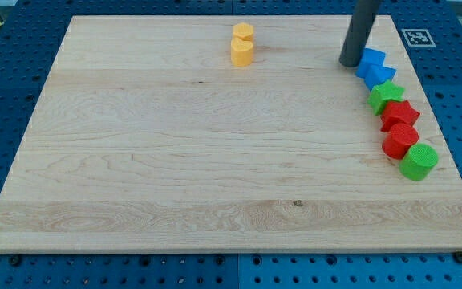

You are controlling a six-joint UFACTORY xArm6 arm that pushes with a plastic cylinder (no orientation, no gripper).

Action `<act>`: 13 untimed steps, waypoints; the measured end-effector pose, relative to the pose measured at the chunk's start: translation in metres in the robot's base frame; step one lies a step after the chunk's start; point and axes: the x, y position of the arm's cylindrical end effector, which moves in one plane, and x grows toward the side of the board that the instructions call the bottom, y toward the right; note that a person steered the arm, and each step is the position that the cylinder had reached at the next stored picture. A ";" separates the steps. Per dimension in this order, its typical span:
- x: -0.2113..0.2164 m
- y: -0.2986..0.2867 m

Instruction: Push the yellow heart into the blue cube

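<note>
Camera view, small yellow heart (241,53) touching another yellow block (244,33), my tip (350,63) beside blue cube (370,61).

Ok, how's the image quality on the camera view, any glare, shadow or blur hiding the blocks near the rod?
Camera view: lighting is even, no glare on the wooden board; shadows are faint and short. The two yellow blocks are sharp. My tip is in focus, just left of the blue blocks, though the tight cluster makes their separate shapes hard to tell. The board looks wider at the bottom than at the top.
</note>
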 end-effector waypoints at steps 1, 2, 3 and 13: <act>0.000 -0.001; 0.000 -0.040; 0.000 -0.095; -0.036 -0.131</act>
